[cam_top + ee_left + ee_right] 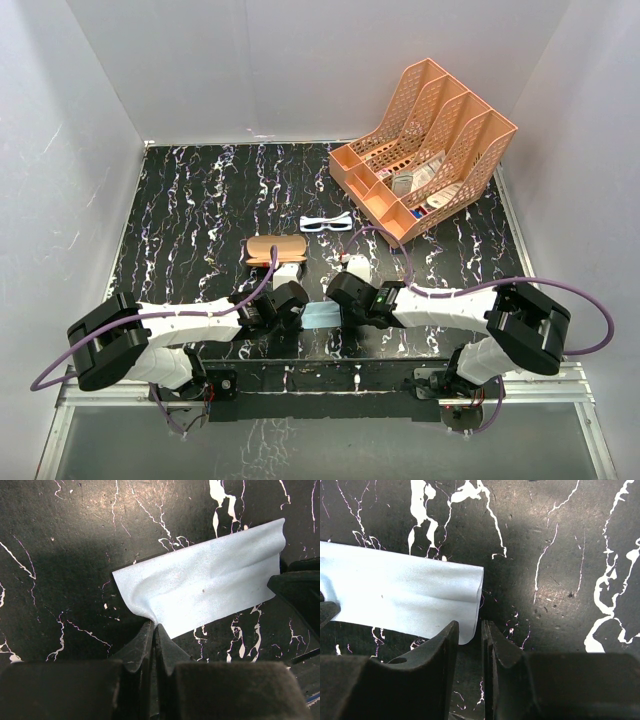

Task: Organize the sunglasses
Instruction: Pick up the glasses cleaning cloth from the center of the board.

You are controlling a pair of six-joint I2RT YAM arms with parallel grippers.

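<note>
The sunglasses (327,222), white-framed with bluish lenses, lie on the black marbled table (200,200) beyond both grippers, untouched. The brown case (276,248) lies to their left. A light blue cloth (322,317) is spread between the two grippers. My left gripper (298,312) is shut on the cloth's near left corner (153,625); the cloth (210,587) puckers there. My right gripper (340,300) stands at the cloth's right end, its jaws (470,630) narrowly open with the cloth's corner (467,632) in the gap, not pinched. The cloth (400,597) lies flat.
An orange slanted file organizer (425,150) with small items in it stands at the back right. White walls enclose the table on three sides. The right gripper's dark body (300,595) shows at the right edge of the left wrist view.
</note>
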